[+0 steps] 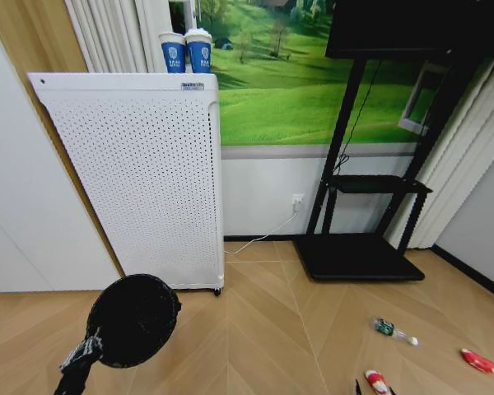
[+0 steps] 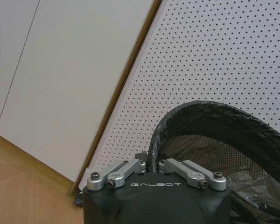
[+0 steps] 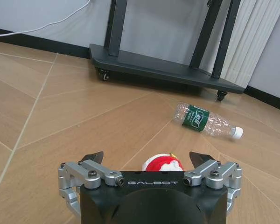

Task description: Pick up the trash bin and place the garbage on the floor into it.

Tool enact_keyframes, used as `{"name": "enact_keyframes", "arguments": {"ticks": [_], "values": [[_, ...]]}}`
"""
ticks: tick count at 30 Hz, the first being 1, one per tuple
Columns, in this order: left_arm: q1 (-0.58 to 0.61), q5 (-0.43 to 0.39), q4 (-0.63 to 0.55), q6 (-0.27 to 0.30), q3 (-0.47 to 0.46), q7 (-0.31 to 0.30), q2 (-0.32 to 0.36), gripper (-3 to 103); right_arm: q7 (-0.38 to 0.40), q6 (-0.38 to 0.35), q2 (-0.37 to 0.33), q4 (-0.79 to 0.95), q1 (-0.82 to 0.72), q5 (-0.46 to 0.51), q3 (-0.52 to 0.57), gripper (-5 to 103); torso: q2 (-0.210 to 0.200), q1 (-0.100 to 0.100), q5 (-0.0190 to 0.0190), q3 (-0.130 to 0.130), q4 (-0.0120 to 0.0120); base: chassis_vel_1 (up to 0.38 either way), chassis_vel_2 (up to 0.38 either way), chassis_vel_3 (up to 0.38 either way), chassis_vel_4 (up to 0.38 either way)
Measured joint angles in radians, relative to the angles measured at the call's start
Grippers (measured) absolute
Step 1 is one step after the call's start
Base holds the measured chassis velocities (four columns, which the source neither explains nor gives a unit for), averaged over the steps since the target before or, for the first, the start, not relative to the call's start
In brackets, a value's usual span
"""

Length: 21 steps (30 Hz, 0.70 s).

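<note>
Your left gripper [image 2: 151, 169] is pinched shut on the rim of the trash bin [image 1: 134, 319], held off the floor [image 1: 255, 329] with its mouth tipped toward you. Your right gripper [image 3: 147, 157] hangs wide apart just over a red-and-white scrap [image 3: 161, 163]. Beyond it a clear bottle [image 3: 205, 120] with a green label lies on its side, cap pointing away from the black stand [image 3: 163, 65]. Another red scrap [image 1: 478, 360] lies farther right. The white perforated cabinet [image 1: 140, 177] stands behind the bin.

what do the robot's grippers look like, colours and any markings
Both look alike: the left gripper and right gripper each have a black housing printed with white GALBOT lettering, silver metal finger linkages fastened with dark screws, and black fingertips. In the head view, the left arm looks black with grey patches.
</note>
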Motion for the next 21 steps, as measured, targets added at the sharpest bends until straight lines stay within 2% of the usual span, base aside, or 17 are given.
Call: {"name": "enact_keyframes", "arguments": {"ticks": [11,14,15,18,19,21], "values": [[0.002,-0.001,-0.001,0.000,-0.003,-0.011,-0.006,6,0.050,-0.014,-0.032,-0.132,0.086,-0.013,-0.010,99,0.000,0.000,0.0003,0.000,0.0000,0.000,0.000,0.000,0.000],[0.002,-0.002,-0.002,0.000,-0.006,-0.012,-0.006,6,0.042,-0.021,-0.043,-0.160,0.095,-0.012,-0.013,85,0.000,0.000,-0.0001,0.000,-0.0002,0.000,0.000,0.000,0.000],[0.002,-0.002,-0.002,0.000,-0.006,-0.012,-0.006,6,0.042,-0.021,-0.043,-0.160,0.095,-0.012,-0.013,85,0.000,0.000,-0.0001,0.000,-0.0002,0.000,0.000,0.000,0.000],[0.001,-0.004,-0.001,0.000,-0.013,-0.014,-0.006,6,0.018,-0.017,-0.042,-0.161,0.090,-0.009,-0.013,68,0.000,0.000,0.0003,0.000,-0.0002,0.000,0.000,0.000,0.000],[0.001,-0.004,-0.001,0.000,-0.013,-0.014,-0.006,6,0.018,-0.017,-0.042,-0.161,0.090,-0.009,-0.013,68,0.000,0.000,0.0003,0.000,-0.0002,0.000,0.000,0.000,0.000],[0.002,-0.002,0.005,-0.001,-0.013,-0.014,-0.009,6,0.013,-0.012,-0.038,-0.150,0.084,-0.009,-0.013,57,0.000,0.000,0.0000,0.000,-0.0002,0.000,0.000,0.000,0.000]]}}
